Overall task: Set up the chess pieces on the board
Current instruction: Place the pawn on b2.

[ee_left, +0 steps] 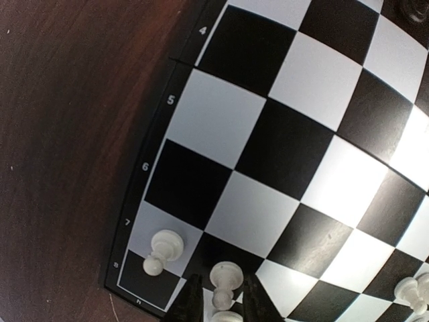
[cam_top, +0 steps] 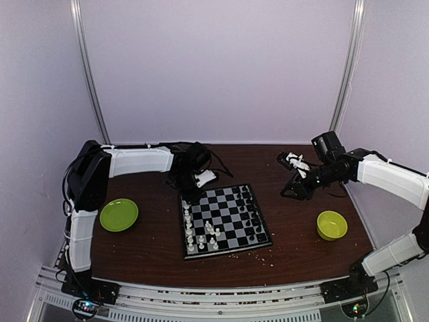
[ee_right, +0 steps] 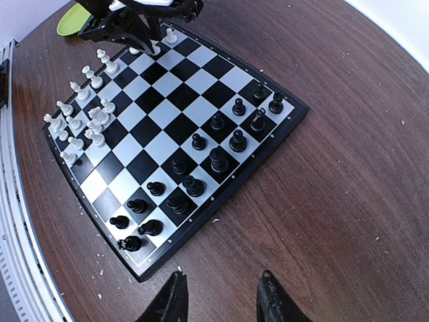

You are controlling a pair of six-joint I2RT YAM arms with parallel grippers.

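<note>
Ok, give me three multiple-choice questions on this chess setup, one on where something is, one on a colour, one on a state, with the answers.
1. Where is the left gripper?
A. Over the far left corner of the chessboard
B. Over the lime-green plate
C. Over the lime-green bowl

2. What colour are the pieces on the board's side nearer the right arm?
A. White
B. Black
C. Red

3. The right gripper is:
A. Shut on a black pawn
B. Shut on the bowl's rim
C. Open and empty

Answers:
1 A: its fingers flank a white pawn close to the board's corner square.
2 B: the black chess pieces stand along that side and the white chess pieces along the other.
3 C: its fingers stand apart over the table with nothing between them.
</note>
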